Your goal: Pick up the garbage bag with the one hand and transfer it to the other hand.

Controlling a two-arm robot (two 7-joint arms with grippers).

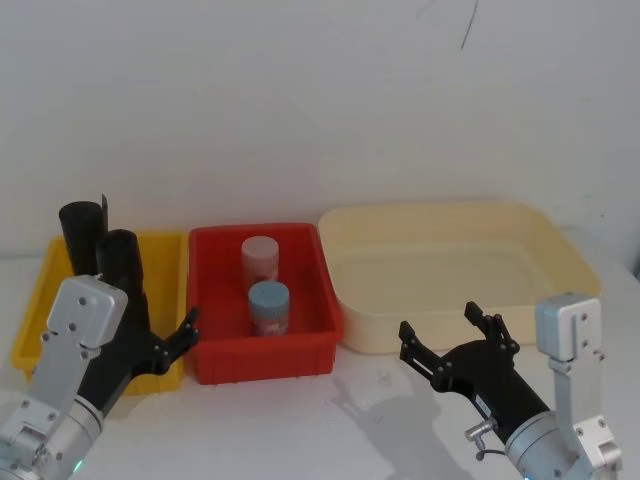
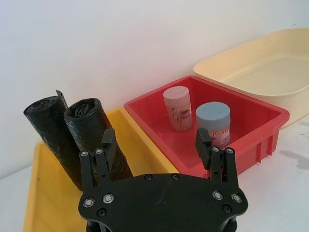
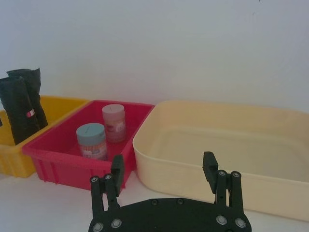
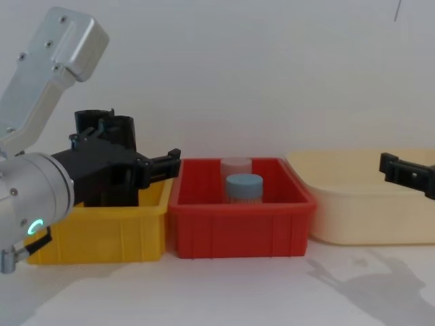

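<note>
Your left gripper [image 2: 155,140] is at the yellow bin [image 2: 34,193], fingers spread wide, one finger just in front of the bag [image 2: 91,126], nothing clamped. The bag stands upright in that bin beside a similar roll [image 2: 46,123]. Your right gripper [image 1: 440,322] hovers before the cream tub [image 1: 365,330], fingers apart.
</note>
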